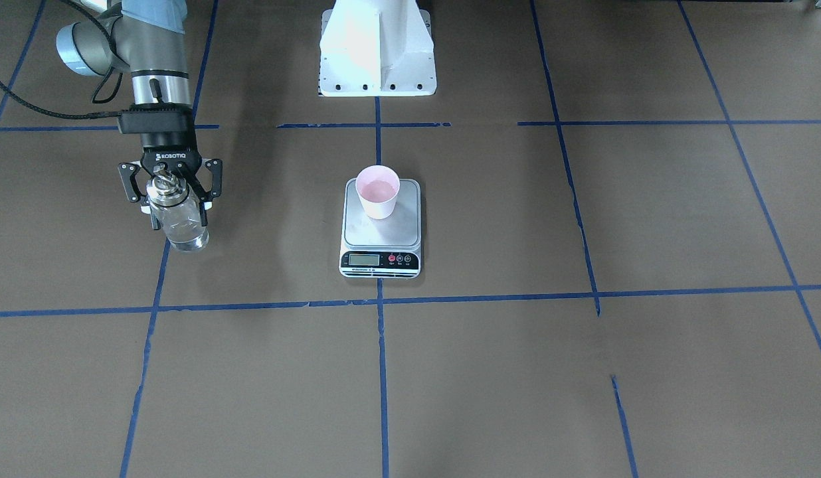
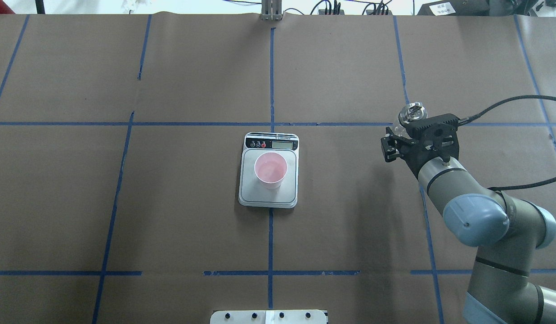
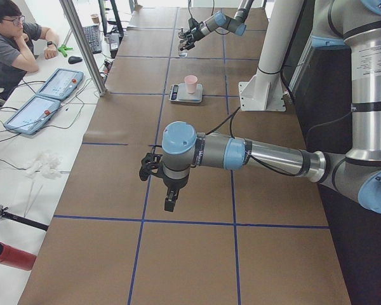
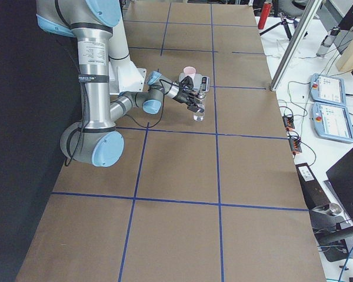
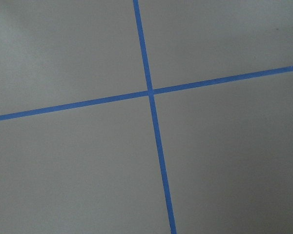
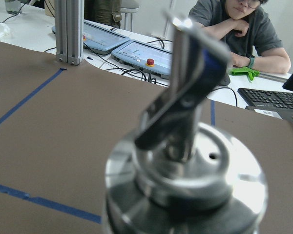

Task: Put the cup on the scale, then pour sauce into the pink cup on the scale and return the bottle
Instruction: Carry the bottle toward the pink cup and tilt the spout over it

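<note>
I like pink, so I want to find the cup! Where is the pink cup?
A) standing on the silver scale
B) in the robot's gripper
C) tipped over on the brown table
A: the cup stands upright on the scale, far from the right gripper, whose fingers are around the bottle.

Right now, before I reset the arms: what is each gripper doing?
Left gripper: cannot tell; only the side view shows it.
Right gripper: closed on the bottle.
</note>
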You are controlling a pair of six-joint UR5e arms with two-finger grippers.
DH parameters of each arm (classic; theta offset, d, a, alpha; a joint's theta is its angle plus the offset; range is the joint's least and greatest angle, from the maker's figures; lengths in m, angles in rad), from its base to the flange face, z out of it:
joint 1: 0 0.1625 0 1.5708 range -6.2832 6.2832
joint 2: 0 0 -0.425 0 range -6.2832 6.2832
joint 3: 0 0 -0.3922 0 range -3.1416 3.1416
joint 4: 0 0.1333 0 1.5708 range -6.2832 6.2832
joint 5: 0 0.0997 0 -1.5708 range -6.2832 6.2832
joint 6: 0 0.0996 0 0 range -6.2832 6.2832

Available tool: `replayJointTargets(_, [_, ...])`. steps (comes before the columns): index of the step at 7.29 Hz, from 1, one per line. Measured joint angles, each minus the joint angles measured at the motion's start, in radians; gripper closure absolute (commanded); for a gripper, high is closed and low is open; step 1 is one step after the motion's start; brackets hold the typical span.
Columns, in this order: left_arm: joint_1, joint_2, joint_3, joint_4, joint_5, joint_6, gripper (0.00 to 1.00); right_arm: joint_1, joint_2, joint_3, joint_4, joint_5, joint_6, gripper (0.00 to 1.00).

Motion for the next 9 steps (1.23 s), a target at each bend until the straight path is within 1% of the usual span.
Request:
replayJointTargets(1, [0.001, 0.000, 0.000, -0.001, 0.000, 0.000, 0.00, 0.023, 0.026, -0.001, -0.002, 0.020, -0.085, 1.00])
replayJointTargets(3, [0.002, 0.000, 0.000, -0.001, 0.001, -0.001, 0.00, 0.034, 0.056, -0.012, -0.024, 0.041, -0.171, 1.00])
replayJointTargets(4, [0.002, 0.000, 0.000, -0.002, 0.001, 0.000, 0.00, 0.022, 0.085, -0.015, -0.082, 0.014, -0.195, 1.00])
replayJointTargets(5, [0.002, 0.000, 0.000, -0.002, 0.000, 0.000, 0.00, -0.017, 0.134, -0.018, -0.180, -0.062, -0.207, 1.00])
replayJointTargets(7, [0.002, 0.000, 0.001, -0.001, 0.001, 0.000, 0.00, -0.140, 0.257, -0.047, -0.444, -0.286, -0.225, 1.00])
replayJointTargets(8, [0.002, 0.000, 0.002, -0.001, 0.001, 0.000, 0.00, -0.192, 0.315, -0.088, -0.574, -0.408, -0.275, 1.00])
replayJointTargets(9, [0.002, 0.000, 0.004, -0.001, 0.001, 0.000, 0.00, -0.221, 0.356, -0.132, -0.661, -0.497, -0.347, 1.00])
